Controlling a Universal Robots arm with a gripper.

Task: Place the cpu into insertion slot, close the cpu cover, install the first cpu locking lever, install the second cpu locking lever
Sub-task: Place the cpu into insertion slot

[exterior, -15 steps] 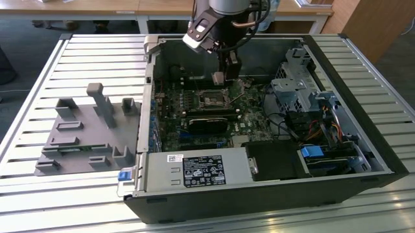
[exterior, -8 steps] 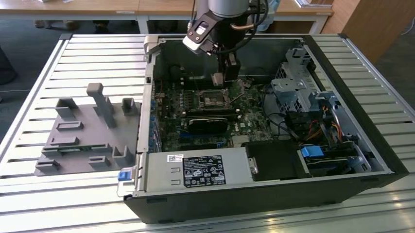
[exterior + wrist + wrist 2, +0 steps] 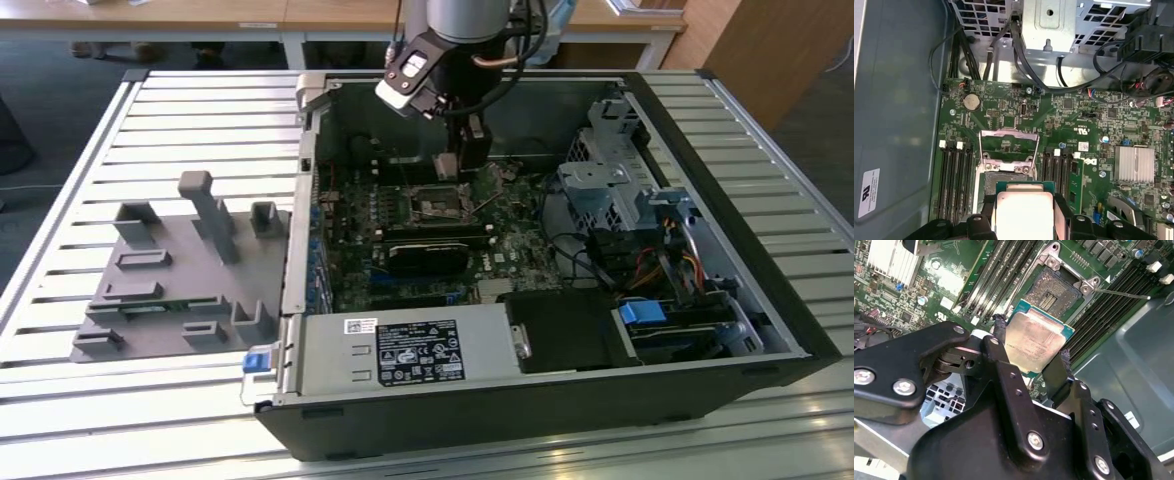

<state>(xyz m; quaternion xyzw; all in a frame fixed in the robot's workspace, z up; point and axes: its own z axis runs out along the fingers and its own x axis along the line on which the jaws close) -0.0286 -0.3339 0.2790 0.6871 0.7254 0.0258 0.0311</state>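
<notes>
In the exterior view, my gripper [image 3: 454, 170] hangs inside the open computer case [image 3: 534, 415], just above the slot [image 3: 438, 204] in the middle of the green board. The case sits on the table [image 3: 134, 420]. What I hold is too small to make out here. In the second wrist view, my gripper [image 3: 1031, 344] pinches the cpu [image 3: 1038, 337] by two edges, shiny side up, with one finger on each side. The cpu hangs over the board, near the slot [image 3: 1058, 290] but not in it. The slot is bare and dark inside. A thin lever [image 3: 1121, 293] sticks out loose beside it. In the first wrist view, the cpu [image 3: 1024, 212] sits between my fingers [image 3: 1061, 210], and the slot [image 3: 1004, 176] lies just past it, wide open. The cover [image 3: 1009, 133] is flipped up and back, away from the slot. So I think I am on the very first step and none of the four jobs is done yet. The cpu is not in, the cover is not shut, and I think both levers are unlocked.
</notes>
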